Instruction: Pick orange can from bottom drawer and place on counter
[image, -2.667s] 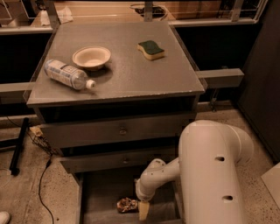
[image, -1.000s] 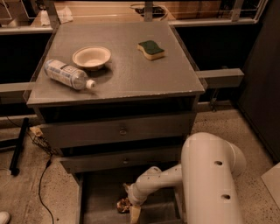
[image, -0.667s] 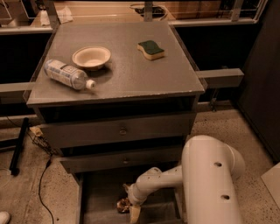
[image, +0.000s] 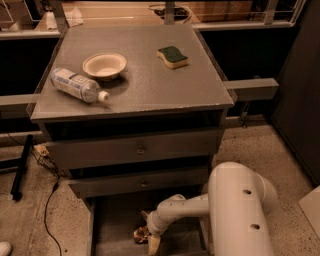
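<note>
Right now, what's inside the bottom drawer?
The orange can lies on the bottom drawer floor, with the hand right beside it. The back is covered by the drawer above, the right side by the arm.

orange can (image: 141, 234): inside open bottom drawer (image: 114, 220) | hand (image: 153, 244): touching can's right
</note>
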